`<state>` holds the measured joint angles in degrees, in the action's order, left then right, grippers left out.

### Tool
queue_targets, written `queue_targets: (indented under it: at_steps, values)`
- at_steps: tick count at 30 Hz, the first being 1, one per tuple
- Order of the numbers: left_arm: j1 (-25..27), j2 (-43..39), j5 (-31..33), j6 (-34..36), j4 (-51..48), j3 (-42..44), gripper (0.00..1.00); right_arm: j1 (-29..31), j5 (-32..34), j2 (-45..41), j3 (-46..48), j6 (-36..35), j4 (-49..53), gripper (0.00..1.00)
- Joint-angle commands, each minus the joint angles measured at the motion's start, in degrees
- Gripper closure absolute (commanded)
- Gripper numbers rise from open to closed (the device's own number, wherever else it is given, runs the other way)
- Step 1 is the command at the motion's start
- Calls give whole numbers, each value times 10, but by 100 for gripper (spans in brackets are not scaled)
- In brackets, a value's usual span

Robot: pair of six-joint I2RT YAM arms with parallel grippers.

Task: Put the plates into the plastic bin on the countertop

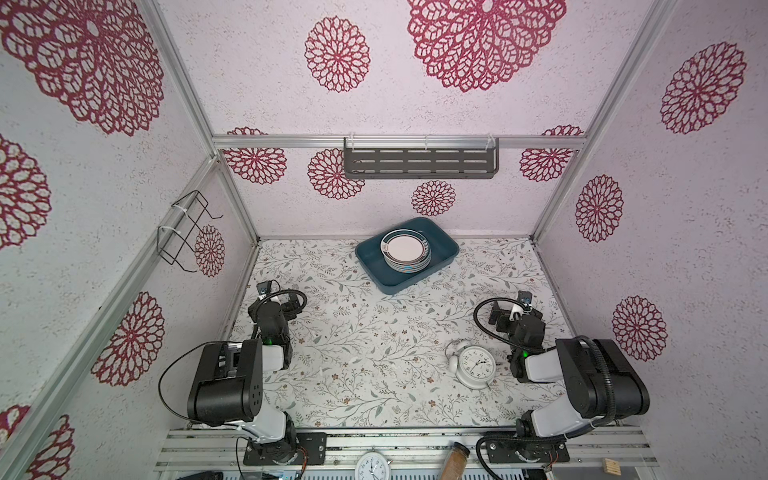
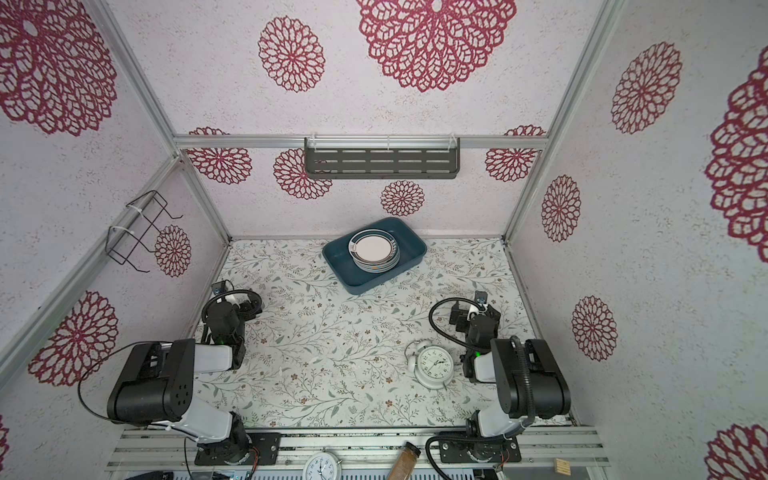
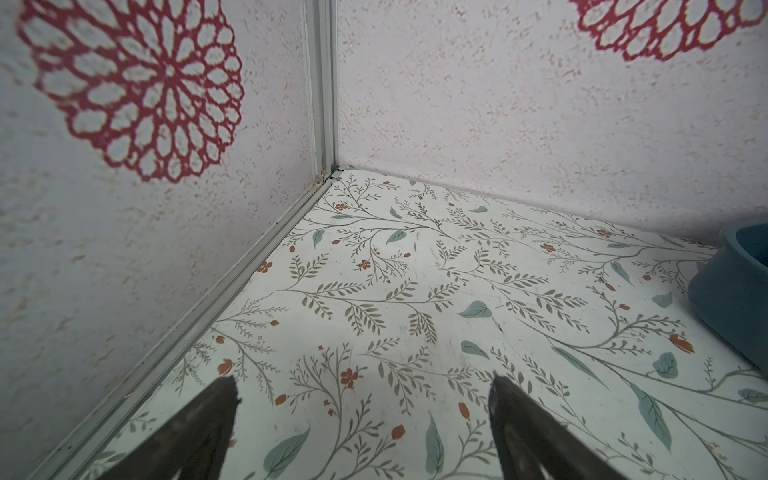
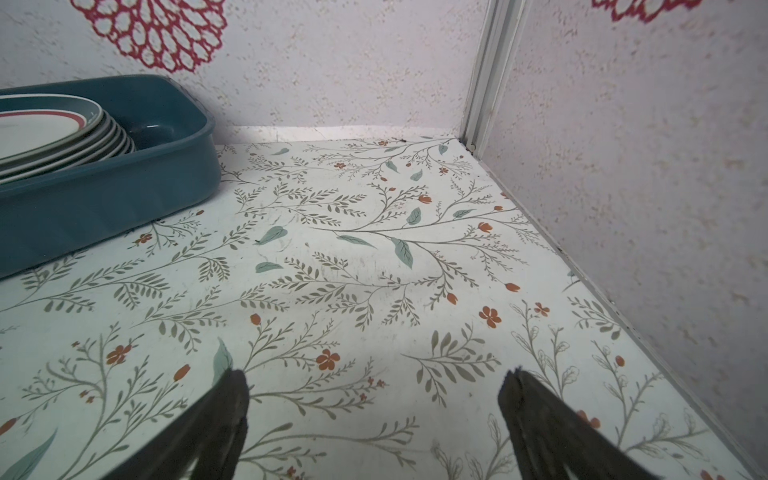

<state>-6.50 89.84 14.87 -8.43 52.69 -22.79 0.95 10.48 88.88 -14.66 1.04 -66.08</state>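
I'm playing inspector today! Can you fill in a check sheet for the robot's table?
Surface: countertop flat, no loose plates on it.
Job's things: plates stacked inside the bin, near the back wall.
Clutter: clock lying face up by the right arm.
Grippers: left gripper open, empty; right gripper open, empty.
Cables: black cable loops on each arm, away from the bin.
Surroundings: shelf on back wall, wire rack on left wall.

plates (image 1: pixel 406 250): stacked in teal plastic bin (image 1: pixel 376 272) (far countertop (image 1: pixel 374 353))
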Motion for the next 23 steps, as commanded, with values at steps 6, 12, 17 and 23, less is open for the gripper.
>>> queue_targets:
  at_steps: [6,12,17,23]
  values:
    - [8,-2,-16,19,-2,-9,3,1,-7,-9,-3,0,-19,1]
    - [2,-2,-30,16,-12,-14,3,1,-6,-7,-7,-1,-14,1]
    - [-5,-1,-44,13,-20,-18,3,0,-11,-5,-12,3,-6,1]
    - [-5,-4,-42,14,-11,-12,3,0,-9,-9,-4,0,-18,1]
